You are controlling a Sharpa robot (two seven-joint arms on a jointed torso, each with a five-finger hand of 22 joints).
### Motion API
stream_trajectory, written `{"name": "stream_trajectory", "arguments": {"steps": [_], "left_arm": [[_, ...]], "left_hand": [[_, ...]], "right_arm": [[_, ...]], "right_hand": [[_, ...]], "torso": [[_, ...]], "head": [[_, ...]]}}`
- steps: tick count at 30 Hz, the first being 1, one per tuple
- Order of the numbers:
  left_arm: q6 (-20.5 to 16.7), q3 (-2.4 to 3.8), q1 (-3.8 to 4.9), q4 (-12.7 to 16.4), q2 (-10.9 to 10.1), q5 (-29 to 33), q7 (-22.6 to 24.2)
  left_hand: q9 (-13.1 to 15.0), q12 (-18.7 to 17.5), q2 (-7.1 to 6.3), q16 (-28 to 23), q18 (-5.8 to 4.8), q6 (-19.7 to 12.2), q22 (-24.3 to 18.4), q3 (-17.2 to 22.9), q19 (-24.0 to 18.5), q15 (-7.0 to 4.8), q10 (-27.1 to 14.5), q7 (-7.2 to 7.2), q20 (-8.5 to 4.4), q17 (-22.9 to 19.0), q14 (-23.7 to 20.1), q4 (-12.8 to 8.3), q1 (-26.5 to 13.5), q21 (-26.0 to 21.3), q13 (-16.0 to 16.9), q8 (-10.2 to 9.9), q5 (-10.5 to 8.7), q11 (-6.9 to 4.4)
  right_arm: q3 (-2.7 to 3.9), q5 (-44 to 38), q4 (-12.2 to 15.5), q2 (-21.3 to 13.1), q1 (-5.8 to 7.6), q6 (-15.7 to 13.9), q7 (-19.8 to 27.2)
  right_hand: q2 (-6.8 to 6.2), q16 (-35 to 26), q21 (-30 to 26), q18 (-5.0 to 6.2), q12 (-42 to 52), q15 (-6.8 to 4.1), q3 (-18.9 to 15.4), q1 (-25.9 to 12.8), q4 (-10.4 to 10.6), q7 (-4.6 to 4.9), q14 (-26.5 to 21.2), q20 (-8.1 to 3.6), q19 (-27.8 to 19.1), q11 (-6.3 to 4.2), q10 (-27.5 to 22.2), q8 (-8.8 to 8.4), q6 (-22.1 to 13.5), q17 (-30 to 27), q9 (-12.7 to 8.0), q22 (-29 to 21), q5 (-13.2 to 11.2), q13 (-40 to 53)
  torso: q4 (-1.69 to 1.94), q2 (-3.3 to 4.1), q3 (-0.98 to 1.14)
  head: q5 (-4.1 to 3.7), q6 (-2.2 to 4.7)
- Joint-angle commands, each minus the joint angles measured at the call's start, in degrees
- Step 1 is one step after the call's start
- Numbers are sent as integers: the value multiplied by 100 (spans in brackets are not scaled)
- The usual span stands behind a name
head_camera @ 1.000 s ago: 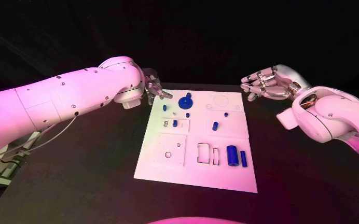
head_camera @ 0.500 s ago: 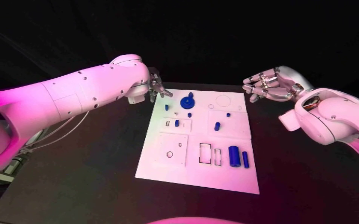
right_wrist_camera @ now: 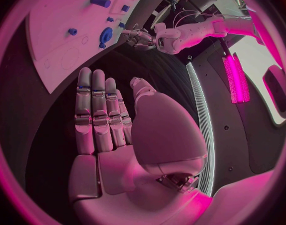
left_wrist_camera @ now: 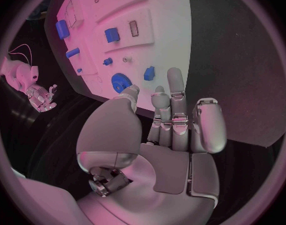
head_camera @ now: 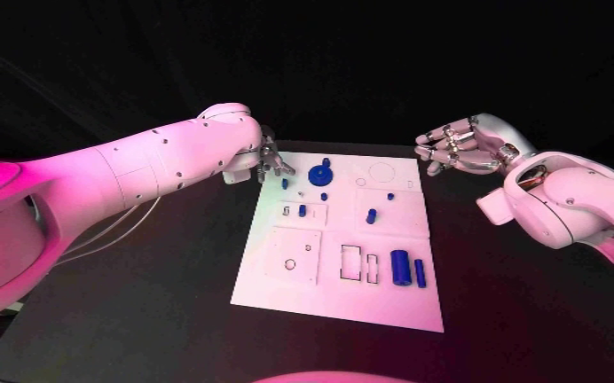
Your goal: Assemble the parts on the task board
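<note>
The board (head_camera: 335, 250) lies mid-table with blue parts (head_camera: 399, 266) on it. The left hand (head_camera: 269, 160) hovers at its far left corner, empty, fingers partly bent; the right hand (head_camera: 458, 145) hangs off the far right corner, empty, fingers loosely bent and apart.

A black table (head_camera: 153, 312) fills the lower part of the head view, and behind it the room is dark, with no wall or window to be made out. The right wrist view shows a bright pink light strip (right_wrist_camera: 235, 79) beside a dark floor.
</note>
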Motion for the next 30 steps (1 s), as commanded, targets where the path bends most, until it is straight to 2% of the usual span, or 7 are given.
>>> {"name": "stream_trajectory", "arguments": {"steps": [1, 30], "left_arm": [[211, 0, -11, -52, 36, -45, 96], [529, -2, -27, -108, 80, 5, 52]], "left_hand": [[-5, -16, 13, -38, -5, 28, 10, -29, 24, 38, -38, 27, 36, 9, -1, -5, 4, 16, -3, -28, 28, 15], [-101, 86, 173, -45, -22, 183, 106, -112, 55, 23, 21, -10, 35, 16, 3, -25, 108, 70, 70, -25, 39, -12]], "right_arm": [[2, -43, 0, 8, -3, 48, 16], [2, -48, 5, 14, -4, 43, -14]], "right_hand": [[36, -12, -39, 39, -7, 11, 4, -26, -18, 20, 4, 49, 10, 34, -9, -26, -15, -6, 9, -11, 32, 3], [45, -10, -39, 40, -4, 9, 10, -22, -23, 17, 9, 48, 16, 32, -5, -23, -10, -6, 11, -16, 41, 4]], "torso": [[-4, 1, 6], [3, 1, 3]], "head": [[6, -6], [7, -30]]}}
